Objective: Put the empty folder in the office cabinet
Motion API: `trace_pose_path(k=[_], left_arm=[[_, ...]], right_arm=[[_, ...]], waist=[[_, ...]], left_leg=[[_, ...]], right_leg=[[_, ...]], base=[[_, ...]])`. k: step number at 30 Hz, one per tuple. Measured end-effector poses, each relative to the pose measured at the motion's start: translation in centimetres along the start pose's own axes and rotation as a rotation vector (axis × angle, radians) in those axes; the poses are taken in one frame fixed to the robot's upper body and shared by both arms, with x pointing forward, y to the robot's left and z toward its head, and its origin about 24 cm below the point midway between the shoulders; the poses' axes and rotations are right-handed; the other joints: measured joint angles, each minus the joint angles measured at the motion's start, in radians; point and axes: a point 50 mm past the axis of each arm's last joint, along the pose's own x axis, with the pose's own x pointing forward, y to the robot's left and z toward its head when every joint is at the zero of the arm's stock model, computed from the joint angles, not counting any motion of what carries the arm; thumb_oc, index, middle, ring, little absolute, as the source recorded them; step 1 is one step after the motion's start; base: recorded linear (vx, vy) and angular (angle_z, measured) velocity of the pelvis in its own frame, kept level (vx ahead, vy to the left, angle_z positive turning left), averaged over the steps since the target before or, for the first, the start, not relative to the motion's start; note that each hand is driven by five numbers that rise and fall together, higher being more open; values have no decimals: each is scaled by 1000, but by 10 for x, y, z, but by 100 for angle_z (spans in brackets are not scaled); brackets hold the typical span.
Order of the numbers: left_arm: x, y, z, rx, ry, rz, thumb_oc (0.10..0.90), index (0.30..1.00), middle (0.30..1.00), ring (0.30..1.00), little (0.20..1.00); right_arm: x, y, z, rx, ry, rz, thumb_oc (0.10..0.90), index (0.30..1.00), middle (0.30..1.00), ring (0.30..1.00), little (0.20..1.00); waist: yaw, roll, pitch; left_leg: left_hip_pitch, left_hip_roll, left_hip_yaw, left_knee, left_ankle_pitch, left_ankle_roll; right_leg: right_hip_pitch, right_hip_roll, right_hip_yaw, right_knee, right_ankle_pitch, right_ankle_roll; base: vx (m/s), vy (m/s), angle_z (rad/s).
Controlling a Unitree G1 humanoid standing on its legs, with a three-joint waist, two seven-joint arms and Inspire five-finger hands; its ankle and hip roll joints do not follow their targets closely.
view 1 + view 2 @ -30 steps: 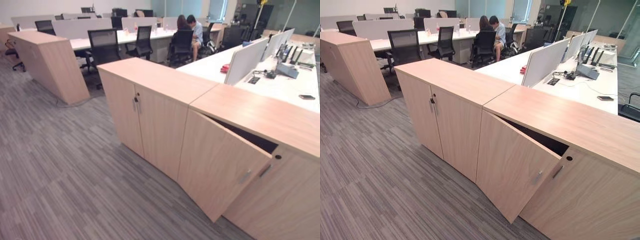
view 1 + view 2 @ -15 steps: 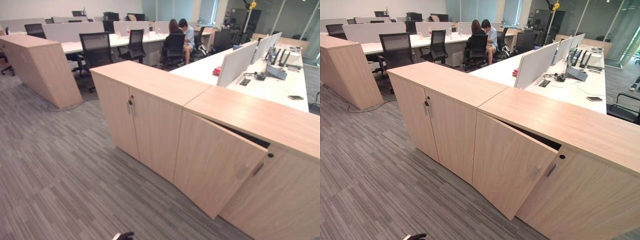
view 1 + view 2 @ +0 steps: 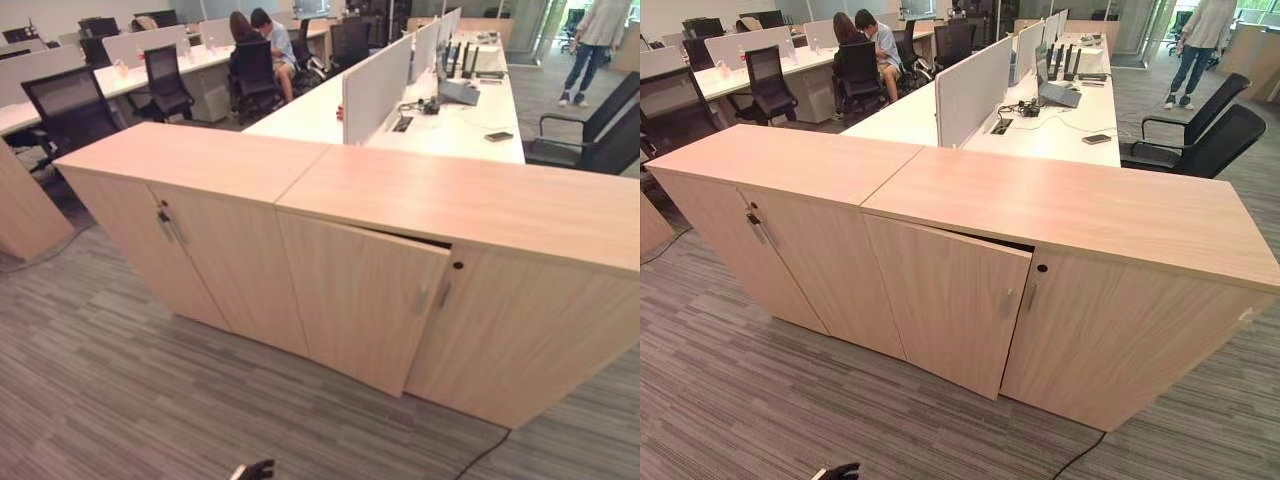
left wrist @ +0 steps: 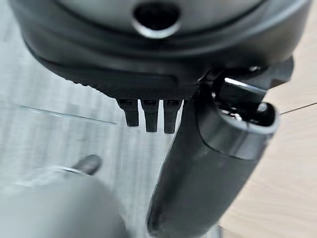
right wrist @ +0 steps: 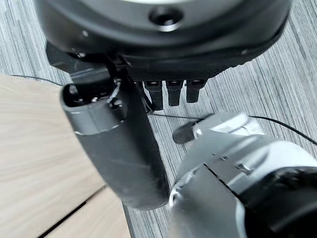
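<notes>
- Grey striped carpet [image 3: 730, 390] covers the floor.
- White bench [image 3: 1040, 125] behind carries partition screens [image 3: 975, 85], a phone [image 3: 1096, 139], and cables.
- Black chairs [image 3: 1200, 130] stand at right.
- Two people [image 3: 865, 45] sit far left; another person [image 3: 1195, 40] stands far right.

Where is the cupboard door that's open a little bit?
The light wooden cabinet door that stands slightly ajar is in the middle of the head views, on the right-hand wooden cabinet, just left of its closed door with the round keyhole.
</notes>
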Motion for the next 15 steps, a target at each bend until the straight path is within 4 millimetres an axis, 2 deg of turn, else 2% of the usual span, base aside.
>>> trace_pose_path(k=[2,4,6,8,9,10,11,12,13,14,15], left_arm=[[-1,3,-6,-46,20,22,800,900,900,900,900],[0,6,-1,-71,9,38,800,900,900,900,900],[2,11,7,-69,-10,53,800,900,900,900,900],[4,16,15,-68,-33,62,800,900,900,900,900],[5,17,22,-77,-50,64,800,900,900,900,900],[6,15,25,-79,-57,59,800,900,900,900,900],[7,8,31,-82,-74,40,800,900,900,900,900],[7,3,32,-92,-77,28,800,900,900,900,900],[7,-2,30,-130,-69,17,800,900,900,900,900],[6,-4,28,-135,-62,8,800,900,900,900,900],[6,-6,25,-133,-53,-8,800,900,900,900,900]], right_arm=[[0,2,1,2,-5,6,800,900,900,900,900],[0,3,4,12,-26,8,800,900,900,900,900],[1,4,6,7,-32,10,800,900,900,900,900],[1,6,9,2,-40,10,800,900,900,900,900],[1,5,13,-8,-48,1,800,900,900,900,900],[1,3,16,-12,-56,-12,800,900,900,900,900],[1,-1,27,-21,-82,-23,800,900,900,900,900],[1,-4,34,-28,-96,-32,800,900,900,900,900],[1,-6,39,-33,-109,-36,800,900,900,900,900],[1,-6,38,-41,-105,-34,800,900,900,900,900],[1,-5,33,-66,-90,-28,800,900,900,900,900]], waist=[[6,-16,8],[3,-20,17],[8,-36,35],[27,-58,55],[35,-69,63],[39,-70,64],[50,-45,78],[49,-28,87],[49,0,93],[47,7,92],[48,17,88]], left_leg=[[1,19,-24,34,-5,-6],[-12,40,-55,86,-7,-11],[-36,61,-80,165,-3,-19],[-90,64,-148,280,0,-39],[-153,35,-233,347,-38,-65],[-164,-8,-301,321,-63,-75],[-178,-88,-360,255,-75,-70],[-184,-125,-389,222,-79,-60],[-184,-160,-413,172,-74,-28],[-182,-164,-399,159,-71,-11],[-158,-157,-397,117,-50,43]], right_leg=[[13,10,19,-6,-5,-17],[19,31,19,1,-17,-33],[21,41,25,14,-37,-61],[26,33,54,22,-46,-88],[29,26,73,8,-38,-108],[26,16,83,7,-36,-110],[13,8,99,12,-35,-109],[7,9,111,12,-30,-105],[1,16,118,19,-31,-101],[8,23,116,13,-26,-94],[21,44,126,12,-25,-89]], base=[[-22,-128,-23],[-33,-133,-8],[-69,-81,-9],[-21,-8,-14],[22,29,-14],[16,52,-28],[15,51,-34],[63,91,-57],[92,109,-44],[133,145,-57],[127,115,-43]])
